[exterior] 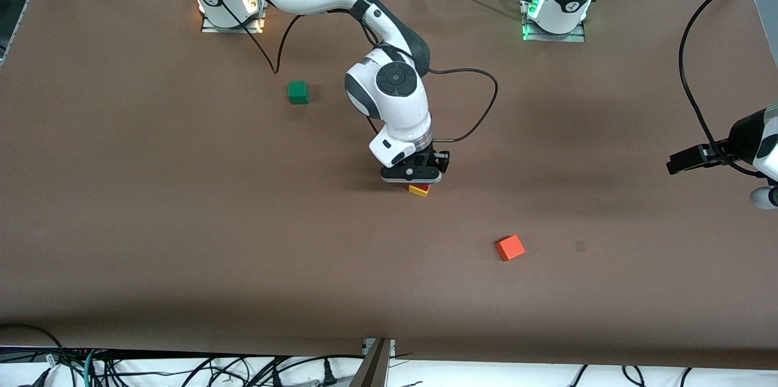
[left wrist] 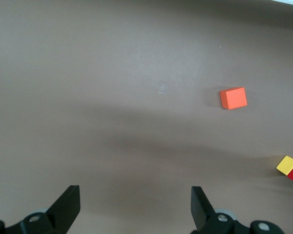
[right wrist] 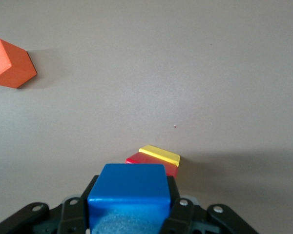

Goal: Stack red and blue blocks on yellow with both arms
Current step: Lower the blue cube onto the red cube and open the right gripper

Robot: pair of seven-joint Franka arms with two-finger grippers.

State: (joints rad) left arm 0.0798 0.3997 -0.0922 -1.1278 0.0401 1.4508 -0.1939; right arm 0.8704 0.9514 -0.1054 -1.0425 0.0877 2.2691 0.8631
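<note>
right gripper (exterior: 419, 179) clamps blue cube (right wrist: 128, 201) squarely over red cube (exterior: 420, 186) and yellow cube (exterior: 418, 191), mid-table | left gripper (left wrist: 134, 207) spread wide, waiting at the table's left-arm edge

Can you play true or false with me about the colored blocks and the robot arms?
1. The right pincer is holding the blue block. True.
2. The red block sits on the yellow block. True.
3. The left pincer is holding the orange block. False: its fingers are open and hold nothing; the orange block lies on the table.
4. The green block is stacked on the orange block. False: each lies alone, far apart.
5. The blue block is already on the table. False: it is up in the right pincer, over the red and yellow blocks.
</note>
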